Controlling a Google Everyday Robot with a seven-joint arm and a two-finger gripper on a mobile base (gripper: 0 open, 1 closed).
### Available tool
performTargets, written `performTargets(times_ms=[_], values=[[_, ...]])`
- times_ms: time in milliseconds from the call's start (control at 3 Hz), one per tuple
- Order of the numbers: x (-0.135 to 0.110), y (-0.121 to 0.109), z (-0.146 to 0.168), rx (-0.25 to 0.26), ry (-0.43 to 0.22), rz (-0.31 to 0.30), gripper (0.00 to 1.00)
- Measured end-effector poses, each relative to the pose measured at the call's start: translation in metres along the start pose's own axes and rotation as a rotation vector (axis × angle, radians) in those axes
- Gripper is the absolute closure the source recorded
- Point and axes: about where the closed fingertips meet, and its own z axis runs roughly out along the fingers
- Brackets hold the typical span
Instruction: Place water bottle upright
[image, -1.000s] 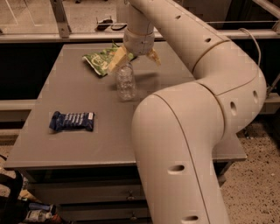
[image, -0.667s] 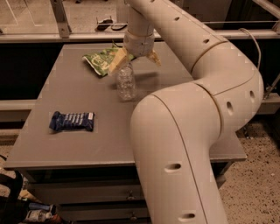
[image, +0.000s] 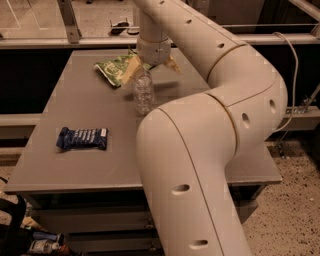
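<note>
1. On the desk (image: 75, 155), toward its far side, the water bottle (image: 144, 94) lies on its side beside a green snack bag (image: 111, 70).
2. The pincer (image: 151, 69) hangs just above it, fingers spread wide, seemingly gripping nothing.
3. Lower, then close the fingers around the bottle.

Camera looks down past the arm (image: 200, 150) onto the table (image: 75, 165) (tool (image: 150, 69) far side).

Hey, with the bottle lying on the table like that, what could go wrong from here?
1. The gripper hangs open right over the lying water bottle, whose top sits between its fingers. A sideways move could nudge the bottle and roll it.
2. The green snack bag lies close behind the bottle, so a finger might snag it.
</note>
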Motion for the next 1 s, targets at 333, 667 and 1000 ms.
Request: performTargets(times_ms=[333, 667, 1000], values=[[0.0, 0.0, 0.0, 0.023, 0.009, 0.014, 0.0], [0.002, -0.001, -0.007, 0.053, 0.007, 0.028, 0.0], [0.001, 0.001, -0.014, 0.075, 0.0, 0.031, 0.0]])
